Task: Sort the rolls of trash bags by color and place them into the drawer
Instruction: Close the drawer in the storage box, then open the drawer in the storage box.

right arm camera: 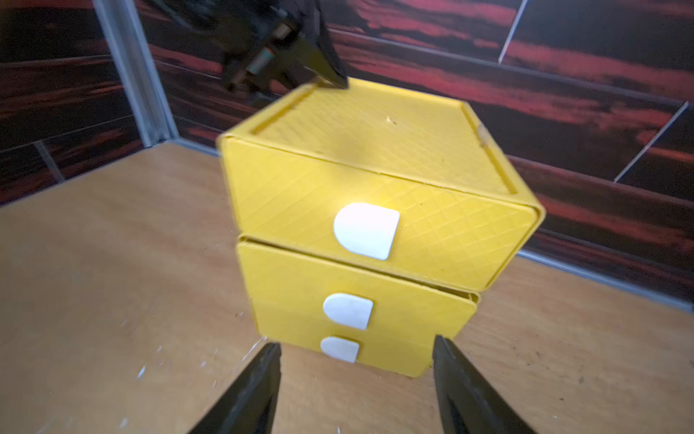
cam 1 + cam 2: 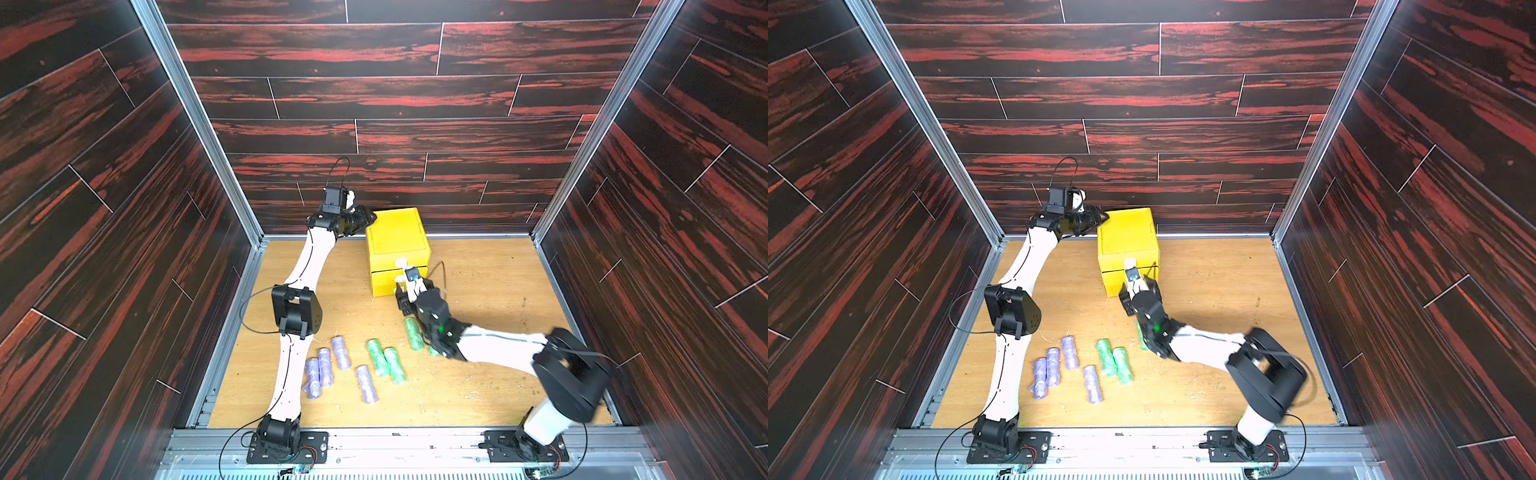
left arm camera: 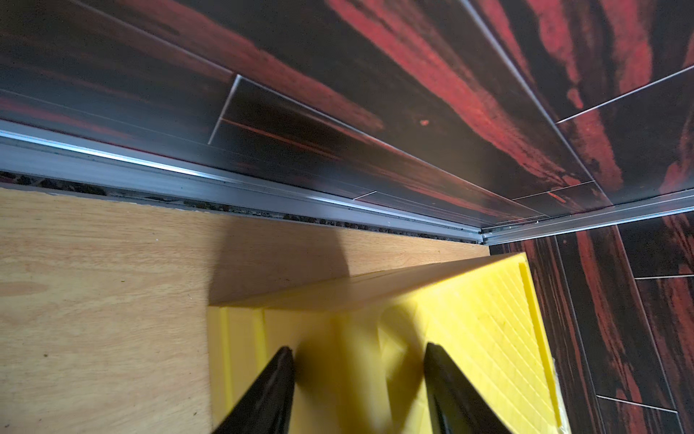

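Right wrist view, entries in order.

1. Yellow drawer cabinet point(image 1: 375, 150): two stacked fronts, the upper with one white tab point(image 1: 366, 229), the lower with two. It stands at the bench's far edge, about midway along. The fronts look shut or nearly so; which of the two cannot be told.
2. Right gripper point(image 1: 356, 342): jaws spread with nothing between them, low before the bottom front. Judged to be lined up to pull a tab.
3. Left gripper point(image 3: 358, 347): jaws apart astride the cabinet's upper rear corner on the left side, one fingertip touching the top. Whether it pinches cannot be told. Judged a brace, so the cabinet stays put when a drawer is pulled.
4. Purple rolls point(image 2: 325, 368): four, loose near the bench's front edge, left of middle.
5. Green rolls point(image 2: 394, 365): two side by side, just beside the purple. A third green roll point(image 2: 413, 332) lies next to the right wrist. The colours lie in separate groups, ready for loading. No pink rolls are in view.
6. Bench point(image 2: 498, 282): pale wood board, scuffed, with white flecks point(image 1: 141, 372).
7. Enclosure: dark, red-streaked plank panels point(image 2: 374, 95) on three sides, with aluminium rails point(image 3: 225, 180) at the joints.
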Controlling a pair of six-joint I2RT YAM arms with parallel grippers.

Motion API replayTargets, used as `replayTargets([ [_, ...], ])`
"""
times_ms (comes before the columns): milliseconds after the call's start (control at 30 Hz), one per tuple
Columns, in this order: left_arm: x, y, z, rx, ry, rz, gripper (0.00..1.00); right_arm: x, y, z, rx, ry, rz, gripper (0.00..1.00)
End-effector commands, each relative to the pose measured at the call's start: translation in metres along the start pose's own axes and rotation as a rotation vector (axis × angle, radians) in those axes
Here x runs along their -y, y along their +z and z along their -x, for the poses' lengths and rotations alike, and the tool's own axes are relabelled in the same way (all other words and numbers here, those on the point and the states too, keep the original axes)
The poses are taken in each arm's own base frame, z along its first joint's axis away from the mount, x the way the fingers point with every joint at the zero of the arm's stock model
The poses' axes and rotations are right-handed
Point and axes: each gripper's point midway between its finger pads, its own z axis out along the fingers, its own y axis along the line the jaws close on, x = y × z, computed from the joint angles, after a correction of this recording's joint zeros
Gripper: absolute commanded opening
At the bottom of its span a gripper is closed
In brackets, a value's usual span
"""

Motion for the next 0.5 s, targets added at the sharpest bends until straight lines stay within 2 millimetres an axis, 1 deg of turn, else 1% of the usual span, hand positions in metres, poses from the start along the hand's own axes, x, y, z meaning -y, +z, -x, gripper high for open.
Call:
replayTargets([
  [0,0.017,0.007,-0.053,-0.173,-0.009,-0.002,0.58,-0.003,-0.028,0.050,0.136,-0.146,0.096,0.66],
  [67,0.017,0.006,-0.054,-0.176,-0.010,-0.002,0.58,0.000,-0.030,0.052,0.106,-0.244,0.090,0.65],
  [100,0.016,0.006,-0.054,-0.178,-0.011,0.001,0.58,-0.003,-0.028,0.052,0.086,-0.315,0.100,0.66],
  [200,0.018,0.004,-0.053,-0.177,-0.013,-0.002,0.59,-0.012,-0.019,0.037,-0.016,-0.572,0.153,0.66],
  [300,0.022,0.002,-0.052,-0.174,-0.014,-0.011,0.60,-0.005,-0.009,0.024,-0.080,-0.765,0.155,0.66],
  [400,0.023,0.000,-0.050,-0.171,-0.017,-0.015,0.61,0.002,-0.002,0.018,-0.071,-0.882,0.175,0.68],
  [467,0.024,0.000,-0.050,-0.172,-0.021,-0.020,0.61,0.005,0.005,0.019,-0.051,-0.905,0.200,0.72],
])
